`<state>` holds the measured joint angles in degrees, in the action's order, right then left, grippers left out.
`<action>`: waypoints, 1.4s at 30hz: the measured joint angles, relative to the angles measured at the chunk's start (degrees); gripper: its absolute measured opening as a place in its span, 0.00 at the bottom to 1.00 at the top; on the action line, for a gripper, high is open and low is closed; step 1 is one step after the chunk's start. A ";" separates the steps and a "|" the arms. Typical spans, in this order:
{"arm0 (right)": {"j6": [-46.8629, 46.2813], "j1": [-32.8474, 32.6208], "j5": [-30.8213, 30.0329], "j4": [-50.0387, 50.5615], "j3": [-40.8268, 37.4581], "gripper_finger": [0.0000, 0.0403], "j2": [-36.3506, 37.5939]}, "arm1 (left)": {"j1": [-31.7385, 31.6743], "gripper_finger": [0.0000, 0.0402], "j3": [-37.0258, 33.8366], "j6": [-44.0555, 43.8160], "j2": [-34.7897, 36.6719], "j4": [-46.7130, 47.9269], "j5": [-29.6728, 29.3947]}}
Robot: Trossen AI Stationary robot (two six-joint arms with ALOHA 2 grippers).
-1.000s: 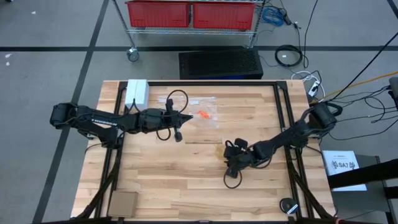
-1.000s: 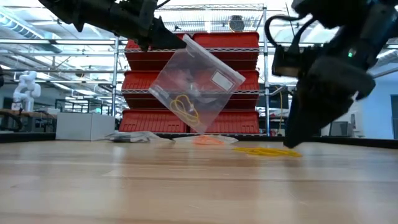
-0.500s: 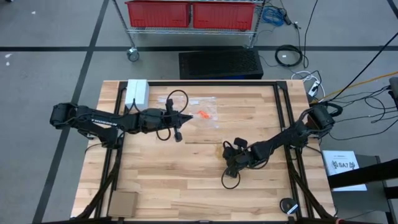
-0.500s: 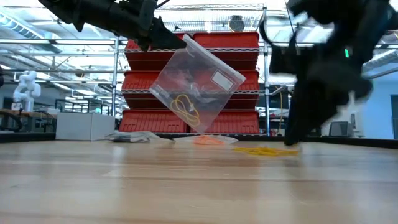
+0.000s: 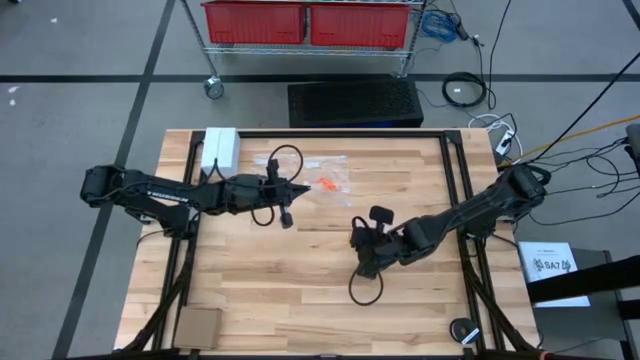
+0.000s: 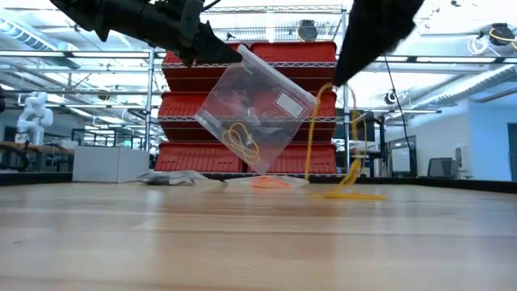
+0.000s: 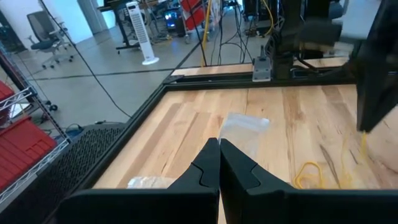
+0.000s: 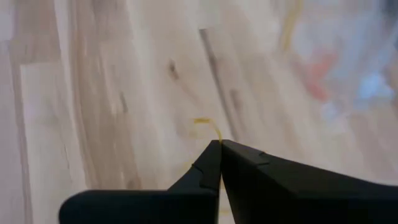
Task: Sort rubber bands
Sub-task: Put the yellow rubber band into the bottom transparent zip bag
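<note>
Lifted off the surface (image 5: 250, 290) since a second ago, my right claw (image 6: 333, 81) is clenched on yellow rubber bands (image 6: 331, 145) stretching from the pile below, which may snap free, while my left claw (image 6: 234, 55) grips the bag (image 6: 258, 109).

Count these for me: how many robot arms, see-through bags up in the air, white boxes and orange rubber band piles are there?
Robot arms: 2 (left arm, right arm)
Clear bag in the air: 1
White box: 1
Orange rubber band pile: 1
Total: 5
</note>
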<state>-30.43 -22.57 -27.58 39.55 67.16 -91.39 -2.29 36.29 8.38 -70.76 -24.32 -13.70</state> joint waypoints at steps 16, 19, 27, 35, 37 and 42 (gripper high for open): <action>-7.71 -1.33 3.72 24.10 13.77 0.00 0.00 | 0.01 0.00 0.00 0.00 -0.02 0.92 0.05; -14.62 -2.88 5.50 33.33 13.77 0.00 0.00 | 0.00 0.00 0.00 0.00 -0.02 0.94 0.05; -25.99 -6.47 6.46 46.80 13.73 0.00 0.87 | 0.01 0.00 0.00 -0.05 -0.02 0.87 0.05; -23.37 -2.46 4.09 44.44 8.33 0.00 0.90 | 0.01 0.00 0.00 -0.11 -0.02 0.90 0.04; -21.81 -0.67 4.07 42.15 5.72 0.00 0.89 | 0.01 0.00 0.00 -0.11 -0.04 0.98 0.05; -16.21 5.11 3.68 34.98 -0.95 0.00 0.87 | 0.01 0.00 0.00 -0.13 -0.03 1.09 0.04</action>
<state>-46.64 -17.45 -23.90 74.53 66.21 -90.52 -2.28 36.29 8.25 -70.79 -23.22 -13.65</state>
